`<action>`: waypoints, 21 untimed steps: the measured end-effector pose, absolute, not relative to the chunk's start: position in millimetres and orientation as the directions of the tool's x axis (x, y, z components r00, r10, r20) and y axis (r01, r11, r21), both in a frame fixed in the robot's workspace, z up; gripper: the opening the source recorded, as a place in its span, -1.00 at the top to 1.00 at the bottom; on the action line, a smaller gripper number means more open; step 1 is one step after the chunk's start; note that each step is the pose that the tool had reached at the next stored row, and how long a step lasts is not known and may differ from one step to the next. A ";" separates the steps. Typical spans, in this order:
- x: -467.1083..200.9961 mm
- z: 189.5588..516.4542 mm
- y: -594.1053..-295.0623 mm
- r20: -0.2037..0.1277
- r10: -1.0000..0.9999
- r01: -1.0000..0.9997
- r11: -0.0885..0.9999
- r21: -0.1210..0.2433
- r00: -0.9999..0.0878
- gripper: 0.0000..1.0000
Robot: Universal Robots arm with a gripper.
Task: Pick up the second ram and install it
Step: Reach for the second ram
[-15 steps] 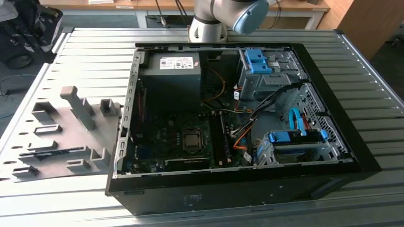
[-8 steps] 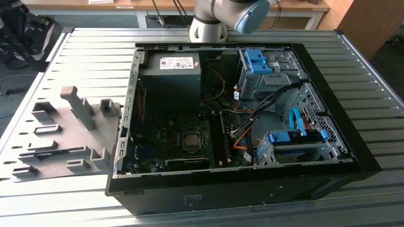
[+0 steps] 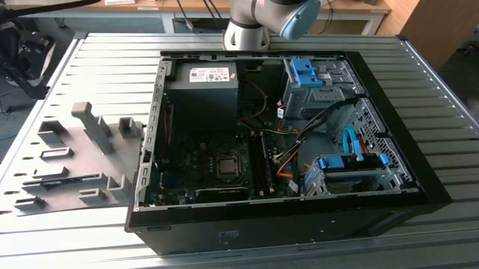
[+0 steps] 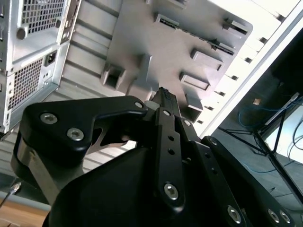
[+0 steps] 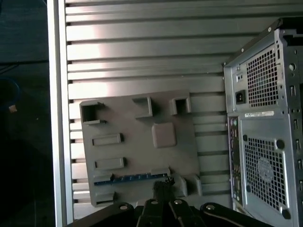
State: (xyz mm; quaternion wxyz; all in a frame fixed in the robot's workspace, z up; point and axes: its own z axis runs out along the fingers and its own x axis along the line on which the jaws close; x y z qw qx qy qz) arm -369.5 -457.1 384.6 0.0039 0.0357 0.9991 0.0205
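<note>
On the slatted table [image 3: 419, 67], towards the edge at the exterior view's left, lies the grey holder [image 3: 75, 162], just beside the open computer case [image 3: 423, 188]. And there's our target: in the first wrist view the second ram [image 5: 130, 178] shows as a thin blue-green strip lying lengthwise in a long slot along one edge of that holder. I'd say the slot is there to pin the stick in a known spot, so the claw can find it.

The gripper [image 5: 163, 187] hangs high over the holder, its tips aimed down near one end of the stick but well apart from it. The claw looks drawn together, with nothing between the tips. Nothing lifted yet!

The case lies on its side, open face up. That likely leaves the motherboard [image 3: 198, 162] reachable from above.
</note>
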 end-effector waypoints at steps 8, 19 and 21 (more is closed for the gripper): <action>-370.0 375.9 -465.0 0.041 0.038 0.040 0.998 0.038 -0.998 0.79; -370.3 358.9 -487.7 0.049 0.026 0.027 0.999 0.038 -0.998 0.79; -370.2 355.2 -489.8 0.050 0.024 0.026 0.999 0.038 -0.998 0.79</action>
